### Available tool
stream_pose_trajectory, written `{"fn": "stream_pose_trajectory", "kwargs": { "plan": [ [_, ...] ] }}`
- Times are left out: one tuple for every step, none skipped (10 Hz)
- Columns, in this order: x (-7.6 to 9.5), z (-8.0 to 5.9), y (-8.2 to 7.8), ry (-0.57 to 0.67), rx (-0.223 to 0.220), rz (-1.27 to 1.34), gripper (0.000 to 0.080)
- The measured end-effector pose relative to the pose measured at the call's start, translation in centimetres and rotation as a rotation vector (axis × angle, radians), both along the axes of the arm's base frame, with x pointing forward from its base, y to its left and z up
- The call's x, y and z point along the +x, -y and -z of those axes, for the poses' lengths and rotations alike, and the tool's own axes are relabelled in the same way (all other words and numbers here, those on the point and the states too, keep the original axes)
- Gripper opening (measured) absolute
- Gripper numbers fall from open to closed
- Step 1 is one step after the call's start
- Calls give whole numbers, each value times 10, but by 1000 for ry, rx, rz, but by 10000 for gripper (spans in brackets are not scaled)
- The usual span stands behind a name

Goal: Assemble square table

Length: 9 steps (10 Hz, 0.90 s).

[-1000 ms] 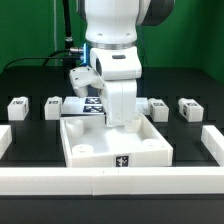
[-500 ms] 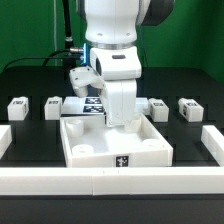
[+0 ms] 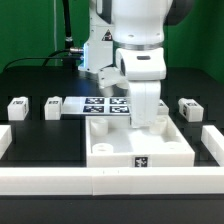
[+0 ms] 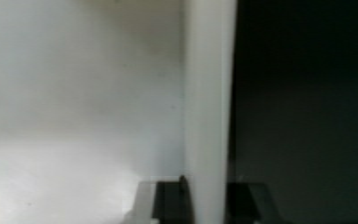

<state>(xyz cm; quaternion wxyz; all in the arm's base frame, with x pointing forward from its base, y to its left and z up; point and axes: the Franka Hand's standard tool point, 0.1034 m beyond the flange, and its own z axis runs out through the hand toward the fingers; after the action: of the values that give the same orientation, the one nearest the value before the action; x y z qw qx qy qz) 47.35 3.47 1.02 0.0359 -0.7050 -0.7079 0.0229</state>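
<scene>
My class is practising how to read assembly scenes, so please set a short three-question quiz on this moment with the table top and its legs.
1. True or false: the table top lies with its hollow side up.
2. Since half a second ago, the table top has slid toward the exterior view's: A) left, B) right, C) nowhere.
3. Fill in: ___ loose legs lie to the exterior view's left of the marker board.
Key: 1 true; 2 B; 3 two.
</scene>
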Motion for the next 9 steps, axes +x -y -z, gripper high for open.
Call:
{"fn": "stream_pose_trajectory", "kwargs": {
  "plan": [
    [5,0,-7,5,1,18,61],
    [10,0,-13,11,3,32,61],
    [15,0,-19,16,6,48,61],
    [19,0,-26,21,9,66,61],
    [22,0,-31,24,11,74,61],
    [25,0,-34,27,14,79,61],
    [30,0,-39,33,18,80,61],
    [31,0,-41,34,19,76,61],
    [32,0,-41,37,21,58,61]
  ]
}}
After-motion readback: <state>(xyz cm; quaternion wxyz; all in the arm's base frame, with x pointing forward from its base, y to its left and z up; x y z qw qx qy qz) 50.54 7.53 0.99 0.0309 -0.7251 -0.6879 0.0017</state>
